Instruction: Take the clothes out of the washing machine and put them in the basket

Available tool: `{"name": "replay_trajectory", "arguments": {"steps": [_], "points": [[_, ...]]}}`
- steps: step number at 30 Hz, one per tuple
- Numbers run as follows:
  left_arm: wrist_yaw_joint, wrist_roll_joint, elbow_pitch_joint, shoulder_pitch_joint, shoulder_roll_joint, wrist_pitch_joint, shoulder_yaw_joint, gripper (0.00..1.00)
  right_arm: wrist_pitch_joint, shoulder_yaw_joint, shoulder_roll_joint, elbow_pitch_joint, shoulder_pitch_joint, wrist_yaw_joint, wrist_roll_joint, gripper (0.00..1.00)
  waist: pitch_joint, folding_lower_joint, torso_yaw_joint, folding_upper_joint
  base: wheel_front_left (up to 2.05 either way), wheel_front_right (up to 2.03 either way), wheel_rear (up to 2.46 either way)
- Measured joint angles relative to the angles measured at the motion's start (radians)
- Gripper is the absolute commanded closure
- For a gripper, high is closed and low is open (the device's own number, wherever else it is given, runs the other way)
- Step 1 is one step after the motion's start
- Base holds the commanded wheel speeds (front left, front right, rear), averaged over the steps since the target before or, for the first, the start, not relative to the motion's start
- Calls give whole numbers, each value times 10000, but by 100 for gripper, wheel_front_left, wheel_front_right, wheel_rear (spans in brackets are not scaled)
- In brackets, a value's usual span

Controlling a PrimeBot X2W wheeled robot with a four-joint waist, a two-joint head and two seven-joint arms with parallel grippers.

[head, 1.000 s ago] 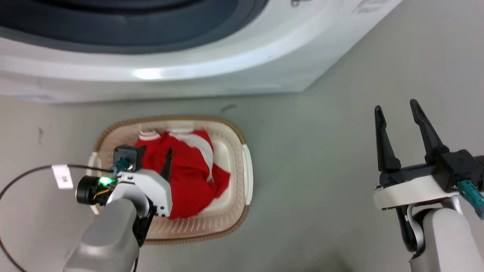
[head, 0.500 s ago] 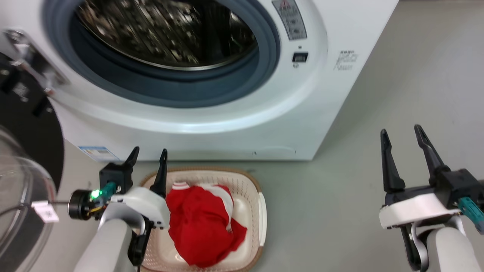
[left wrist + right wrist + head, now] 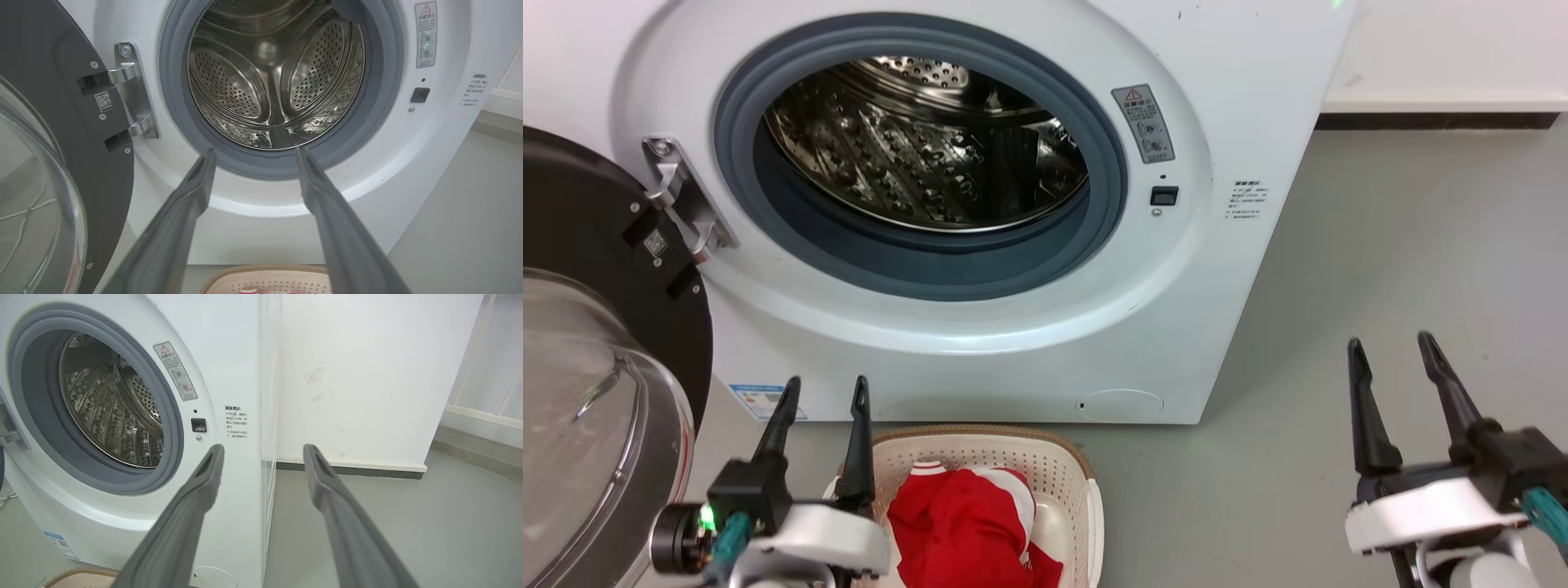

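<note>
Washing machine (image 3: 1209, 310): smooth glossy white shell, matt grey rubber seal (image 3: 1107, 204), polished perforated steel drum (image 3: 245, 85); door (image 3: 596, 425) at 9 o'clock, clear glass in black frame. Basket (image 3: 1093, 518) at 6 o'clock: cream perforated plastic, brown woven-look rim, with clothes (image 3: 964, 531) of soft red cloth.

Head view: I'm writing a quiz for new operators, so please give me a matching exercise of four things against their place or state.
1 clothes
2 drum
3 door
4 right gripper

A swung open on its hinge
B in the basket
C open, holding nothing
D bare steel, no clothes seen

Pairs: 1-B, 2-D, 3-A, 4-C
</note>
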Motion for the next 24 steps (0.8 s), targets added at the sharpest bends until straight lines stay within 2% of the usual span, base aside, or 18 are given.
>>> {"name": "replay_trajectory", "arguments": {"steps": [6,9,18,24], "points": [[211,648,-1083,950,-464,0,376,0,0,65,0,-169,692,0,378,0,-313,0,-11,0,0,0,0],[153,982,-1321,1186,-500,0,474,0,0,232,2,-163,915,0,445,0,-481,1,-8,0,0,0,0],[-132,1342,-1361,1399,-686,0,596,0,0,337,2,-163,1059,0,533,0,-812,2,-65,0,0,0,0],[-138,1390,-1283,1466,-800,0,777,0,0,359,2,-140,1059,0,531,0,-867,2,-125,0,0,0,0]]}}
